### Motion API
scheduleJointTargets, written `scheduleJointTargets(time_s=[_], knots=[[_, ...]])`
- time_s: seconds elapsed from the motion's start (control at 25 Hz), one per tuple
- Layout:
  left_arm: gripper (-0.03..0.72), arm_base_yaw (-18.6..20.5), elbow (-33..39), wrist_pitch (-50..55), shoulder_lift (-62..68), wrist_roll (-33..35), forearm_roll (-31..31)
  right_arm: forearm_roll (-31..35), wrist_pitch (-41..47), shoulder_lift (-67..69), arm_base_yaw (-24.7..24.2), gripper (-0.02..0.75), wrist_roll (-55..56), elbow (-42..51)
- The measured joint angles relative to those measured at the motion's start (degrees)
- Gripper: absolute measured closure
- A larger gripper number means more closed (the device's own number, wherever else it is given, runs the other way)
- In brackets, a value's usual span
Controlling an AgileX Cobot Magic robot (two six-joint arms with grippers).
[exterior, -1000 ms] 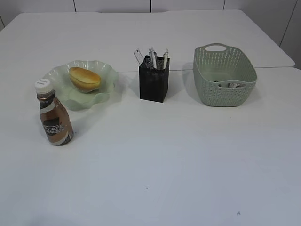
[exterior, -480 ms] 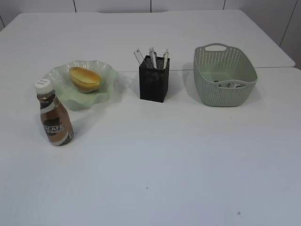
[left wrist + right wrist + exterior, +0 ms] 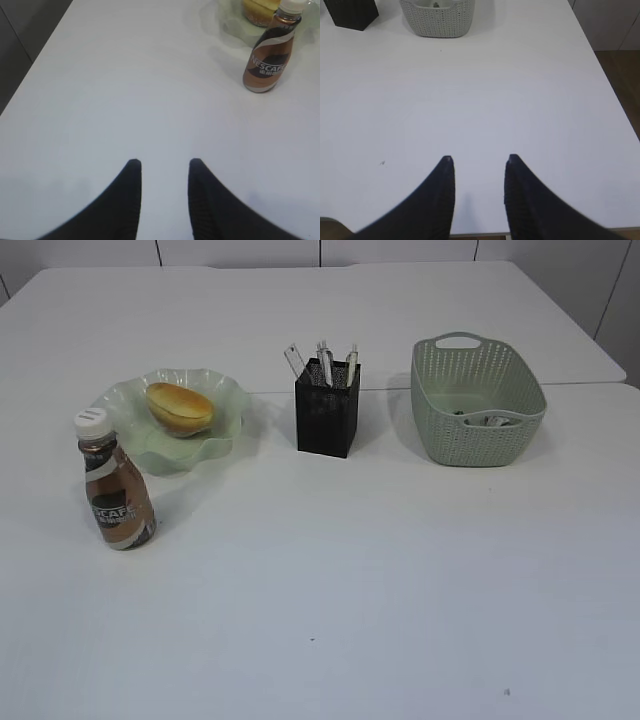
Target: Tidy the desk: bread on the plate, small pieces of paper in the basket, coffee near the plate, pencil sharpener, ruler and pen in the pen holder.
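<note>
Bread [image 3: 180, 408] is seen on the plate [image 3: 225, 430], coffee [image 3: 117, 492] just beside that plate. Both end effectors, left [image 3: 164, 165] and right [image 3: 479, 161], are parted and empty; they are best kept clear of the worktop [image 3: 380, 580].

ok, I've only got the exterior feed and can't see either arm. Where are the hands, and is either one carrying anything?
Observer: Left hand hangs open and empty over bare desk, with the coffee standing ahead of it to its right.
Operator: And the right one?
Observer: Right hand is open and empty too, near the desk's front edge, with the basket far ahead.
Operator: Anything loose on the desk near that side?
Observer: Only a tiny dark speck on the desk, left of the right hand's fingers; I can't tell what it is.
</note>
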Motion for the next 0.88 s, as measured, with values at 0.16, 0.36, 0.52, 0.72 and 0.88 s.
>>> scheduleJointTargets(time_s=[0.16,0.36,0.52,0.72,0.88], knots=[[0.470,-0.10,0.00,0.00,0.00,0.00,0.00,0.00,0.00,0.00,0.00,0.458,0.00,0.00],[0.469,-0.23,0.00,0.00,0.00,0.00,0.00,0.00,0.00,0.00,0.00,0.458,0.00,0.00],[0.469,-0.23,0.00,0.00,0.00,0.00,0.00,0.00,-0.04,0.00,0.00,0.458,0.00,0.00],[0.470,-0.23,0.00,0.00,0.00,0.00,0.00,0.00,-0.04,0.00,0.00,0.458,0.00,0.00],[0.470,-0.23,0.00,0.00,0.00,0.00,0.00,0.00,-0.04,0.00,0.00,0.458,0.00,0.00]])
